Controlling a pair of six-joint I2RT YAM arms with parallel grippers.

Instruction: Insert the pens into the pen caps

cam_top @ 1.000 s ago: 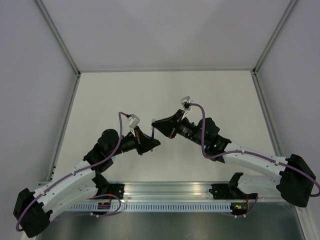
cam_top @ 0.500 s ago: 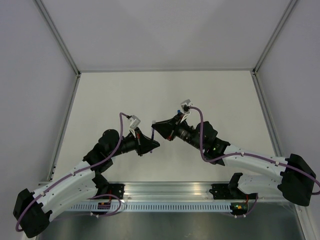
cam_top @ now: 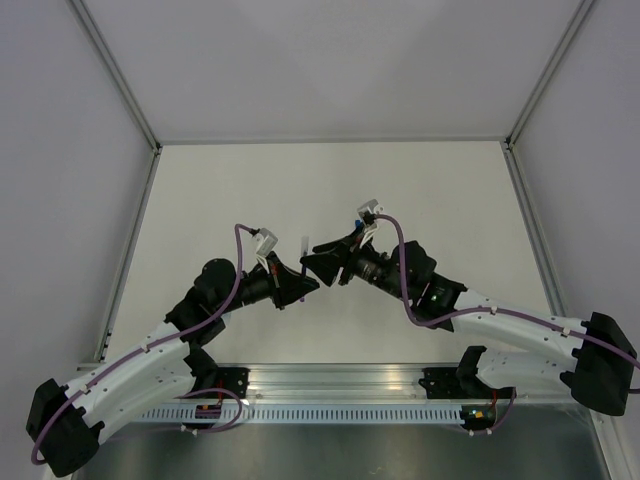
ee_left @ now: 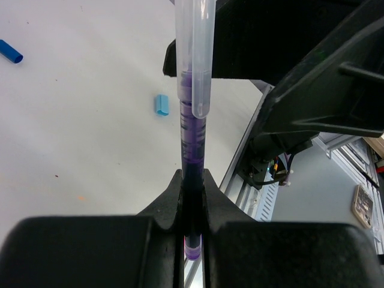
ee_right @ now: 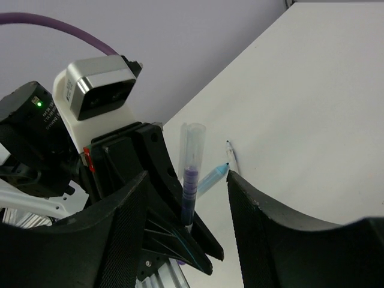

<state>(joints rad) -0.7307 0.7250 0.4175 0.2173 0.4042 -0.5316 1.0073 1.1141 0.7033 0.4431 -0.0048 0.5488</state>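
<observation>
Left claw (ee_left: 192, 180) shut tight on the dark pen (ee_left: 192, 138), gripping it low down. Pen standing upright, crosswise to the fingers, purple inside, with a see-through tube (ee_left: 201, 60) over its far end. Cannot tell if that tube is pushed on all the way.

Right claw (ee_right: 187, 180) wide open, right up against the left claw, nose to nose. One black finger on each side of the pen, holding nothing. No touch with the pen that can be seen.

White table (cam_top: 430, 190) under the left claw, both claws up in the air above its middle. Light blue cap (ee_left: 162, 104) lying flat on the table near the left claw, a little to one side of the pen. Dark blue cap (ee_left: 10, 51) lying on the same side, well apart from the left claw.

Right claw's big black body standing in the way just past the left claw. Lots of bare table beyond the left claw, out to the grey walls at the back and sides. Metal rail (cam_top: 340, 385) behind the left claw, along the near edge.
</observation>
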